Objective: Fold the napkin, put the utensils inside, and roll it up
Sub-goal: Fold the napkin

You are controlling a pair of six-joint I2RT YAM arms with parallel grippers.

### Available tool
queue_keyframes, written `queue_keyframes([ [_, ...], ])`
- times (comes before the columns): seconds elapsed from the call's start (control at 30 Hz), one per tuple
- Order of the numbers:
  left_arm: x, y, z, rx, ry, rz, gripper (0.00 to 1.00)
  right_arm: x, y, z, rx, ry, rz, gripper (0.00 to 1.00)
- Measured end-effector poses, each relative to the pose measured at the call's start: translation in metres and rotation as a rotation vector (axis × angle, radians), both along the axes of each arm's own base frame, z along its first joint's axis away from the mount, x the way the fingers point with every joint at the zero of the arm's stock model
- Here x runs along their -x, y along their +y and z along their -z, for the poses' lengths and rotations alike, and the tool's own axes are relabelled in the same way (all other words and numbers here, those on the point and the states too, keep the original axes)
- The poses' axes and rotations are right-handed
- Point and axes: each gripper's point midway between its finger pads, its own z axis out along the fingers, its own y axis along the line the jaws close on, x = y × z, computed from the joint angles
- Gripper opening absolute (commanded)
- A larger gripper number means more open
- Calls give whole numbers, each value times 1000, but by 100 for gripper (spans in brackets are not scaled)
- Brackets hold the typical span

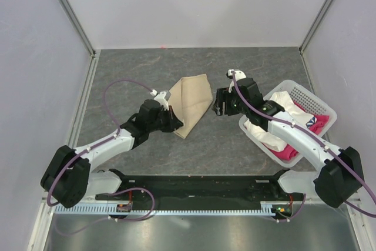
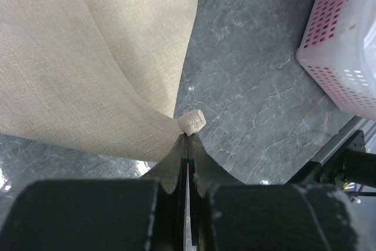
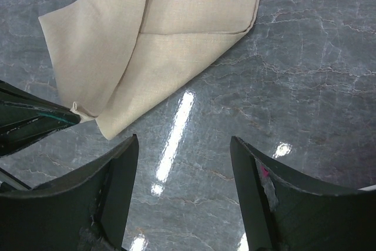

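Observation:
The beige napkin lies folded over itself on the grey table, roughly mid-field. My left gripper is shut on one corner of the napkin, and a small nub of cloth pokes past its fingertips. My right gripper hangs open above bare table just right of the napkin, nothing between its fingers. In the right wrist view the left gripper's tip holds the cloth corner at the left edge. The utensils are out of view.
A white perforated basket at the right holds a white cloth and a pink-red cloth. The basket wall shows in the left wrist view. Grey walls bound the table on three sides.

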Motion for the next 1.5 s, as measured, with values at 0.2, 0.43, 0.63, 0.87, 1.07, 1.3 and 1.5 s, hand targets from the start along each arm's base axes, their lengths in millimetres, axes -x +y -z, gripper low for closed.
queue_keyframes([
  [0.2,2,-3,7,-12,-5,4,2,1,0,1,0,4,1,72],
  [0.43,5,0,26,-43,14,-7,2,1,0,3,-1,8,1,72],
  [0.63,-6,-1,18,-26,-35,-32,2,1,0,4,-1,11,-1,72],
  [0.87,-12,-4,28,-12,-42,-48,2,1,1,6,2,17,-2,72],
  [1.07,-20,-9,22,22,-66,-71,2,1,2,13,11,34,-5,72],
  [1.3,-15,-9,40,36,-59,-72,2,1,3,15,12,41,-10,72],
  [1.5,0,-5,56,18,-31,-59,2,2,4,18,11,51,-18,73],
])
